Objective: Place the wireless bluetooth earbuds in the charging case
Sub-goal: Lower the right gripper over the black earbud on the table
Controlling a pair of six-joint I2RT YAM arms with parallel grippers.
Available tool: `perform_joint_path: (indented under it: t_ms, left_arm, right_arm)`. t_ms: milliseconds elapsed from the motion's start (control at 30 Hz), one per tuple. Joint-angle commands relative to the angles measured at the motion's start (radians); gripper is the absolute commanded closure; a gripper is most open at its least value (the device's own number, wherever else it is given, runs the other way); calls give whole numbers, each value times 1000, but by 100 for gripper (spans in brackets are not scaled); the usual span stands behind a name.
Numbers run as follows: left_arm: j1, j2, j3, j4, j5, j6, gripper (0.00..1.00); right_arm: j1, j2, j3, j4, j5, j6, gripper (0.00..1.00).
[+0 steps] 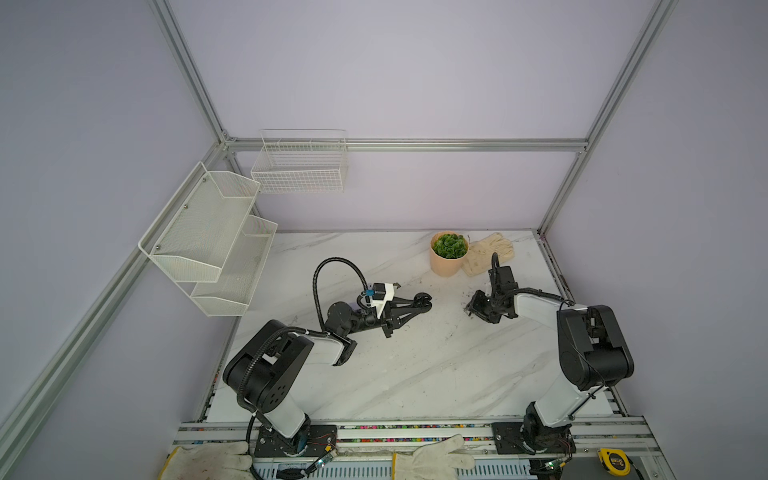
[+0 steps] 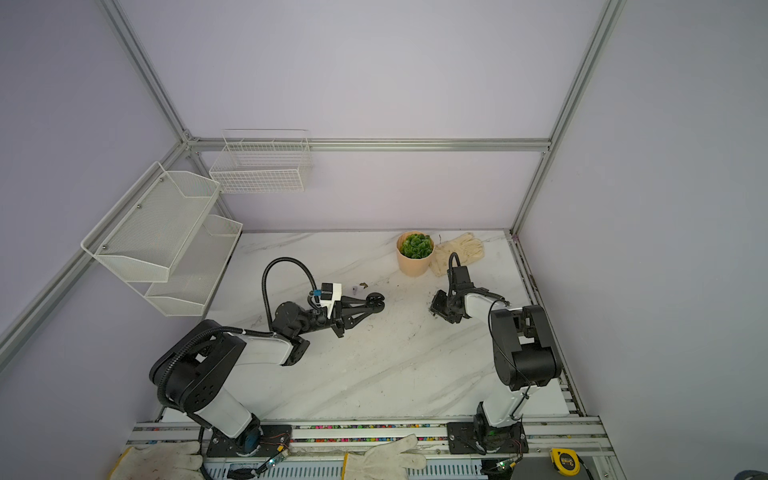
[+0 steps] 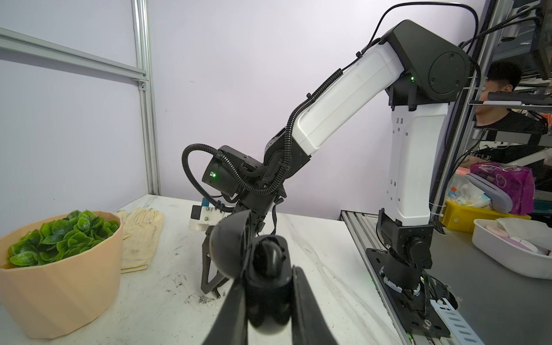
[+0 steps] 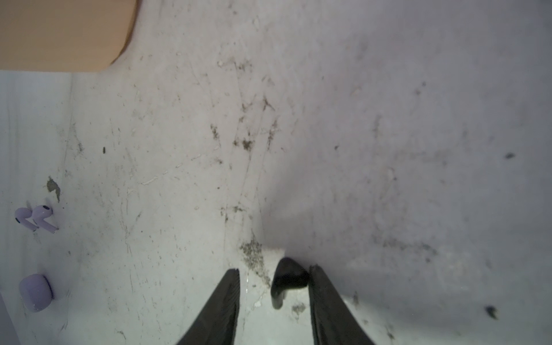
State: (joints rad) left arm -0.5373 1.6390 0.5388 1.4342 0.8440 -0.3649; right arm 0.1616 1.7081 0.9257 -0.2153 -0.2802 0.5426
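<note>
The black earbud point(image 4: 291, 277) looks tiny, light, slick; best pinched across its bulb; right gripper point(image 4: 274, 268) straddles it, jaws spread; left gripper point(image 3: 267, 277) pinches the open black case point(image 3: 268, 307)

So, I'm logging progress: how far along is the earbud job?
Done: nothing clearly; the open black case, clamped in the left gripper, may hold one earbud. In hand: the right gripper straddles a black earbud on the table, jaws not yet closed. Remaining: both lilac earbuds lie loose near the lilac case.
</note>
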Motion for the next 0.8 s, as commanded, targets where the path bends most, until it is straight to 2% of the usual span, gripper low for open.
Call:
perform_joint_path:
  t_ms: [0,333,500,633,767]
  left_arm:
    - [3,4,11,69,-2,-12,100]
    - [4,12,11,68,-6,-21,100]
    - [3,22,22,68,1,-58,100]
    - [4,22,22,68,3,-66,100]
    - [4,21,24,68,8,-78,100]
  right_arm:
    - [-3,24,16,-9,17,-13,58]
    - [5,42,38,-23,27,-33,59]
    - [14,2,114,-170,204,-153,59]
    - [83,-25,151,-215,345,-244,58]
    - [111,40,198,-280,380,-263,57]
